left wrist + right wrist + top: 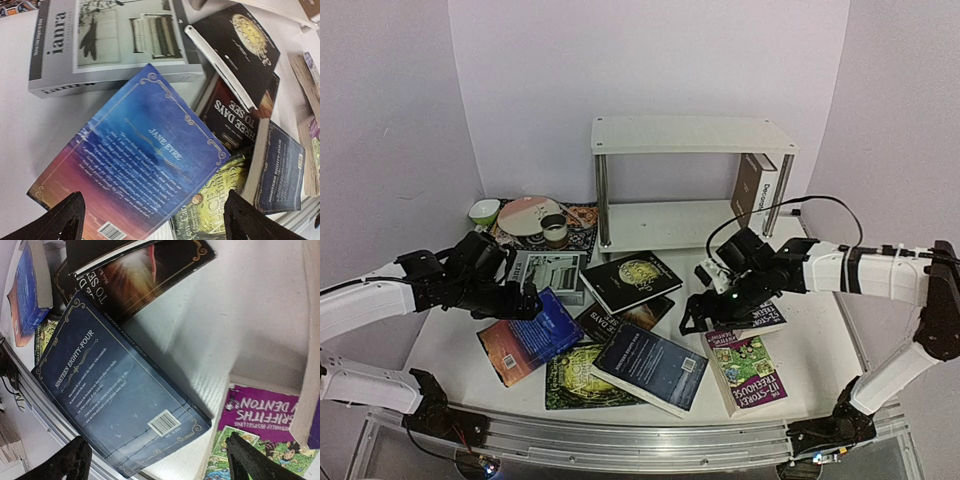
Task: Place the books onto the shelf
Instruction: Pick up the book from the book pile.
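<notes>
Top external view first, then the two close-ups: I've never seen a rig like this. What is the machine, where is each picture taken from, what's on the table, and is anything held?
Two white-and-black robot arms, left and right, are bolted at the near edge of a white table. The wide picture looks down from above and behind them. Each close-up comes from a camera on one wrist, with that arm's black fingers at the bottom corners. On the table lie loose books. At the back stands a white two-tier shelf with chrome legs, with one brown-and-white book standing on its lower tier. A patterned mat with dishes sits left of it. The left fingers are open above the blue-and-orange Jane Eyre paperback, and the right fingers are open above the dark blue Nineteen Eighty-Four paperback. Nothing is held.
</notes>
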